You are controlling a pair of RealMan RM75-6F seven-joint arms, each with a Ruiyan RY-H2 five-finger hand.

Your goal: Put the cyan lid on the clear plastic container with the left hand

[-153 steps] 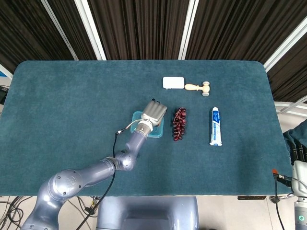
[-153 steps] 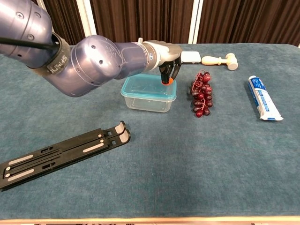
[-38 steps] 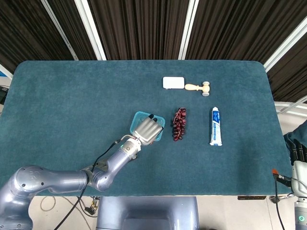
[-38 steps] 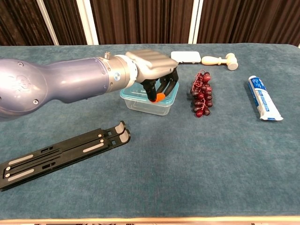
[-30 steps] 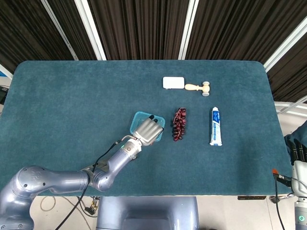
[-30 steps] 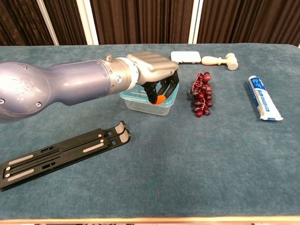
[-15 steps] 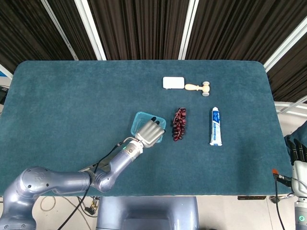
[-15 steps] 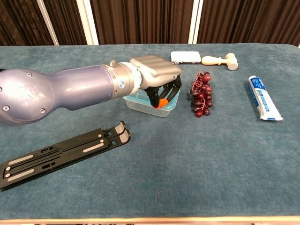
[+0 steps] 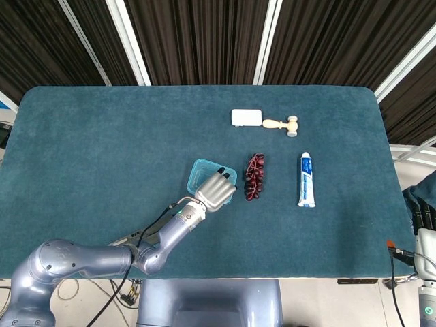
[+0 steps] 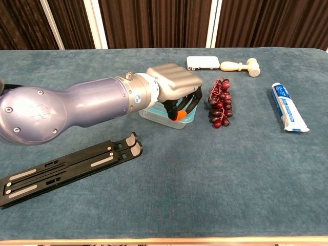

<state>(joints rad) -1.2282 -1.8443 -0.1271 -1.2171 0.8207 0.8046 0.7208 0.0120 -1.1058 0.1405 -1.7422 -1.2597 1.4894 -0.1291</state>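
Left hand (image 10: 174, 84) drew back over lidded clear container (image 9: 201, 172)

Teal table (image 9: 102, 136); container (image 9: 202, 170), grapes (image 9: 253, 176), toothpaste (image 9: 306, 180), mallet (image 9: 283, 125), white box (image 9: 246, 117), black stand (image 10: 72, 168)

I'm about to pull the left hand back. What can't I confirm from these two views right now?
- Lid seating: in chest view the left hand covers most of the cyan lid and the clear plastic container.
- Finger contact: in head view the hand's back hides it.
- Right hand: cut off by head view's right edge, pose unreadable.
- Toothpaste tube print: too small.
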